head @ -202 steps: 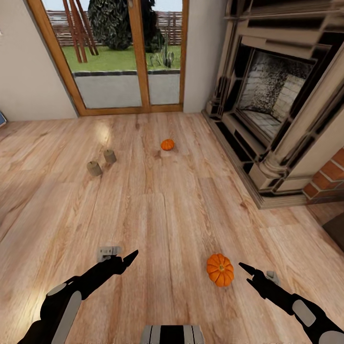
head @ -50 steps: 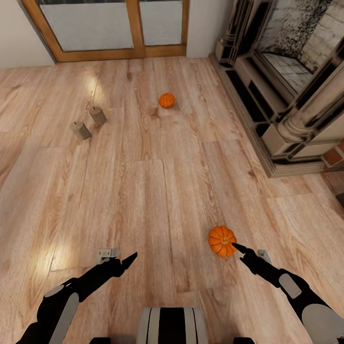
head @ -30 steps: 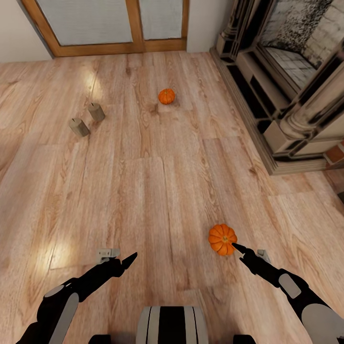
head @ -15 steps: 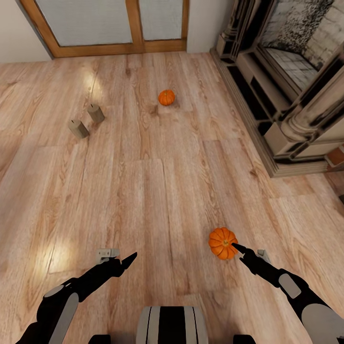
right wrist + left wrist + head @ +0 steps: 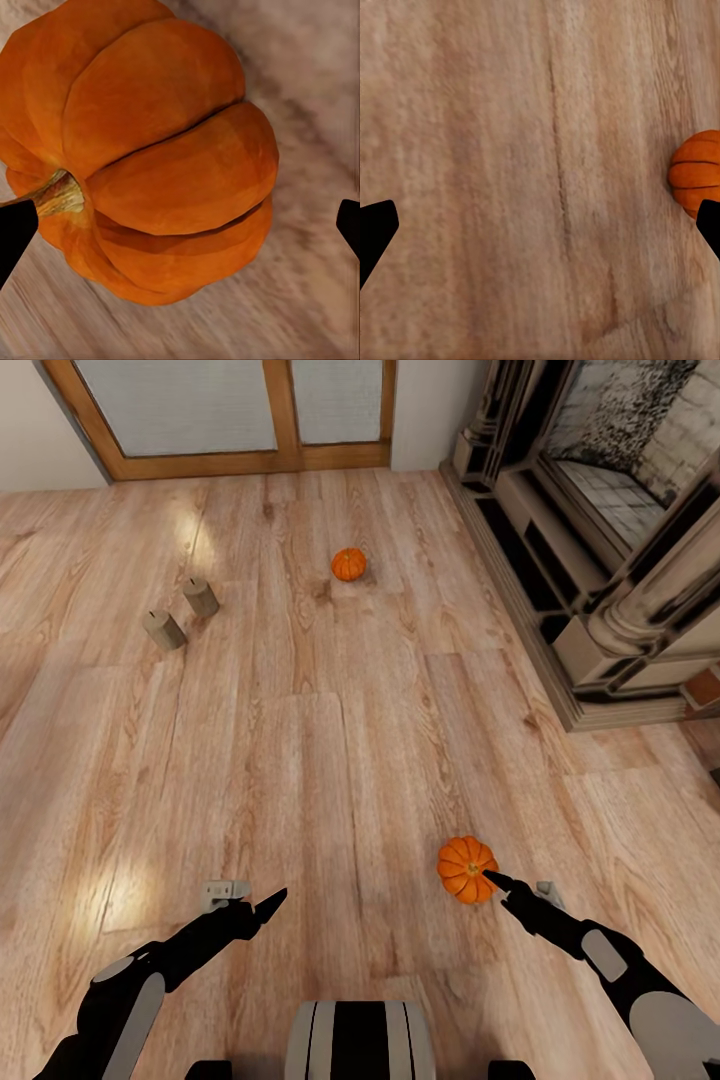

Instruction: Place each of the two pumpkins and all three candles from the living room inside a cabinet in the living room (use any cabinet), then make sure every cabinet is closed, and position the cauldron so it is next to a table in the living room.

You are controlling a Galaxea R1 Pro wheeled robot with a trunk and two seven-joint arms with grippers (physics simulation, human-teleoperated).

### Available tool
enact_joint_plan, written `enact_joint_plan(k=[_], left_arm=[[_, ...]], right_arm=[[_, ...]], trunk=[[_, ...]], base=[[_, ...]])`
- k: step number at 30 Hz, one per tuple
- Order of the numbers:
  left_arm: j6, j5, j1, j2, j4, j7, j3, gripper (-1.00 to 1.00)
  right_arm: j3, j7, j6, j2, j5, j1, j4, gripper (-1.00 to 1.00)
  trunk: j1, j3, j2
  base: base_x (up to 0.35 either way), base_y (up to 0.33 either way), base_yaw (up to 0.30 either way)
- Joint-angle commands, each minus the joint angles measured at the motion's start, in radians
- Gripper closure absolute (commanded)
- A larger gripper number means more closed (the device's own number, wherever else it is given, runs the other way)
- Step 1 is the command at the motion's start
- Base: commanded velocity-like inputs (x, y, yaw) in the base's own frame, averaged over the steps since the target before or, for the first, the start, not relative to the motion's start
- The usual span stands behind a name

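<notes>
One orange pumpkin (image 5: 466, 869) lies on the plank floor close in front of me on the right. My right gripper (image 5: 498, 881) is open, its tip right at that pumpkin's near side. In the right wrist view the pumpkin (image 5: 150, 142) sits between the spread fingertips (image 5: 15, 229), stem pointing at one of them. My left gripper (image 5: 268, 905) hangs open over bare floor, and the pumpkin (image 5: 697, 172) shows at the edge of its wrist view. A second pumpkin (image 5: 348, 564) sits farther off in the middle. Two beige candles (image 5: 201, 596) (image 5: 164, 630) stand at the far left.
An ornate stone fireplace (image 5: 600, 540) with a stepped base runs along the right side. A wood-framed glass door (image 5: 240, 420) closes the far wall. Open plank floor (image 5: 330, 740) stretches between me and the far objects.
Since the oldest frame the camera has tilted down and my right gripper has come up to the near pumpkin. Over the last second almost nothing has moved.
</notes>
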Motion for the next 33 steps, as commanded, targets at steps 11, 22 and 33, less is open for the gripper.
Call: enact_joint_plan(k=[11, 22, 33], left_arm=[[0.007, 0.008, 0.0, 0.0, 0.0, -0.002, 0.001, -1.0], [0.008, 0.008, 0.0, 0.0, 0.0, -0.002, 0.001, -1.0], [0.007, 0.008, 0.0, 0.0, 0.0, -0.001, 0.001, -1.0]], right_arm=[[-0.004, -0.007, 0.009, 0.002, 0.006, -0.003, 0.001, -1.0], [-0.004, -0.008, 0.009, 0.002, 0.006, -0.004, 0.001, -1.0], [-0.004, -0.008, 0.009, 0.002, 0.007, -0.004, 0.001, -1.0]], trunk=[[0.0, -0.001, 0.0], [0.0, -0.001, 0.0], [0.0, -0.001, 0.0]], base=[[0.0, 0.016, 0.0], [0.0, 0.044, 0.0], [0.0, 0.007, 0.0]])
